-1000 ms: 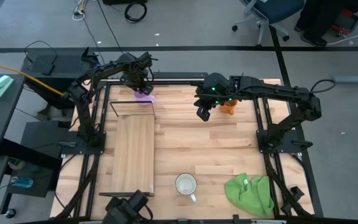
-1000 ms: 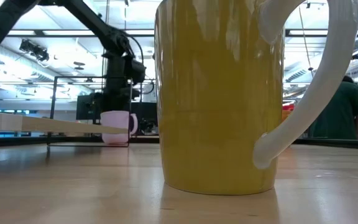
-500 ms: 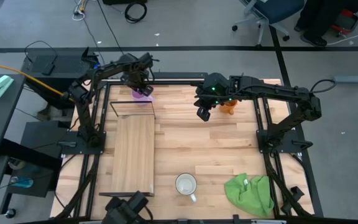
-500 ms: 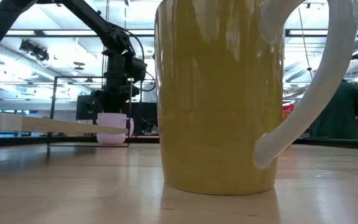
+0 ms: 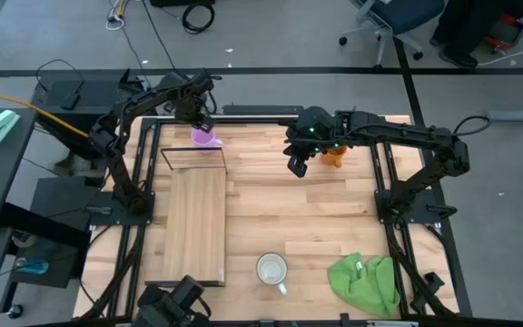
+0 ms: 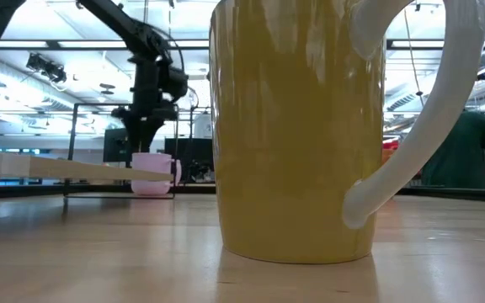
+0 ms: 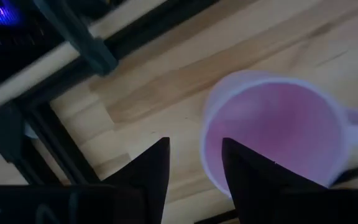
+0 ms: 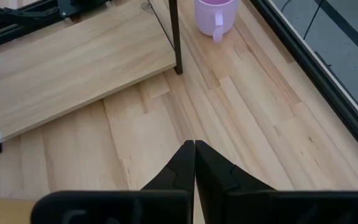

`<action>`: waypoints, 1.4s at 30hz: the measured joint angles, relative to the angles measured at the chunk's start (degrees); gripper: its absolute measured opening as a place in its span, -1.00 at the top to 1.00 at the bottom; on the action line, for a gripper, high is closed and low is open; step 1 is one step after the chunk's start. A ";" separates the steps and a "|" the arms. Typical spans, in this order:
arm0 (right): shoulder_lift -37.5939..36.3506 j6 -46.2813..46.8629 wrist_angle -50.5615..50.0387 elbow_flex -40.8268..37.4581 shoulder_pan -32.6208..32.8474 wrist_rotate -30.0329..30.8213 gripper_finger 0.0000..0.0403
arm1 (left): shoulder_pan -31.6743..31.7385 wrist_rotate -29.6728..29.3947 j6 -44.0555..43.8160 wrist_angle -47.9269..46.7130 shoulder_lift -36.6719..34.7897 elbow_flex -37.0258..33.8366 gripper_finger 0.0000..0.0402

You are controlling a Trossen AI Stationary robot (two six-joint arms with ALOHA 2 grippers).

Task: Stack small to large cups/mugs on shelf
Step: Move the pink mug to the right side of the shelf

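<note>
The light purple mug point(image 5: 207, 138) point(image 7: 272, 134) stands upright on its base on the tabletop, just past the far end of the shelf point(image 5: 196, 222). My left gripper point(image 5: 199, 118) point(image 7: 194, 168) hangs open just above the mug, toward its far-left side, pointing down and clear of its rim point(image 6: 154, 155). The yellow mug point(image 5: 272, 270) stands near the front edge and fills the low view point(image 6: 297, 126). The orange mug point(image 5: 335, 154) sits at the far right, partly hidden behind my right arm. My right gripper point(image 5: 296, 166) point(image 8: 194, 149) is shut and holds nothing above the far middle of the table.
A green cloth point(image 5: 366, 282) lies at the near right corner. The shelf's black wire frame point(image 8: 174, 37) stands up at its far end, close to the purple mug point(image 8: 215, 14). A person point(image 6: 470, 143) is in the room behind the table.
My left gripper has risen off the purple mug and drifted a little toward the table's far left, staying open. The mug stays upright on the table.
</note>
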 joint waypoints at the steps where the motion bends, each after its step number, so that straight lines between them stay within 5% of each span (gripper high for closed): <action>1: 0.00 0.00 0.00 0.00 0.04 -0.02 0.91 | 0.17 -0.71 -0.10 -0.47 0.31 -0.26 0.23; 10: 0.00 0.00 -0.04 0.00 0.50 0.00 0.91 | 0.12 -0.71 0.12 -0.55 0.16 -0.22 0.23; 15: 0.00 -0.02 -0.07 0.00 0.50 -0.02 0.91 | 0.19 8.80 1.32 -0.16 0.18 -0.22 0.23; 29: 0.00 -0.60 -0.07 0.00 0.50 0.00 0.91 | 0.87 6.20 -1.58 5.19 1.49 -8.91 0.22; 42: 0.00 -1.25 0.02 0.00 0.46 0.00 0.91 | 1.24 9.11 -0.38 7.97 1.43 -7.56 0.38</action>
